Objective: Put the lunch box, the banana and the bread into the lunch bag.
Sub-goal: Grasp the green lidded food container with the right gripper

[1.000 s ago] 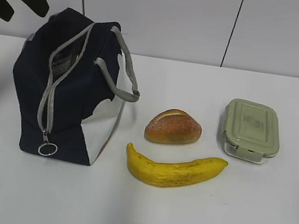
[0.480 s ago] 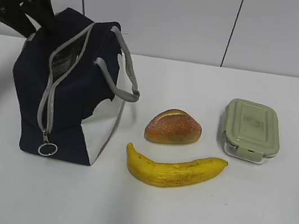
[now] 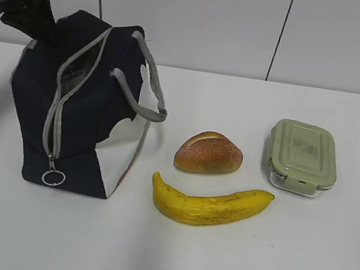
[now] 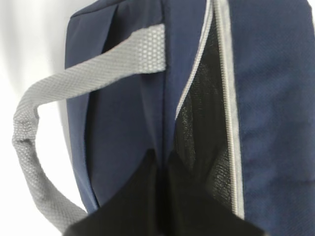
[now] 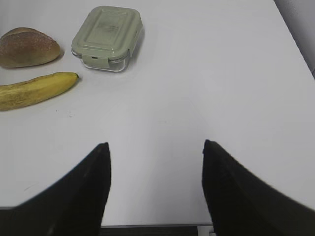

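Lunch bag (image 3: 81, 112) stands upright at the left of the desk (image 3: 214, 264), zipper partly undone, opening dark and narrow, ring pull hanging low on the front; lunch box (image 3: 301, 156), banana (image 3: 210, 203) and bread (image 3: 208, 153) all lie outside it on the desk, bread just above the banana, lunch box apart to the right; nothing packed yet, so all three items remain to go in; left gripper (image 4: 162, 169) sits at the bag's top rear edge, jaws pressed together on a fold of navy fabric beside the zipper, apparently to hold the mouth open; right gripper (image 5: 155, 162) hovers over bare desk, well apart from the food, jaws spread and empty; no brand or readable writing visible; a small white tag on the left arm is too blurred to read.
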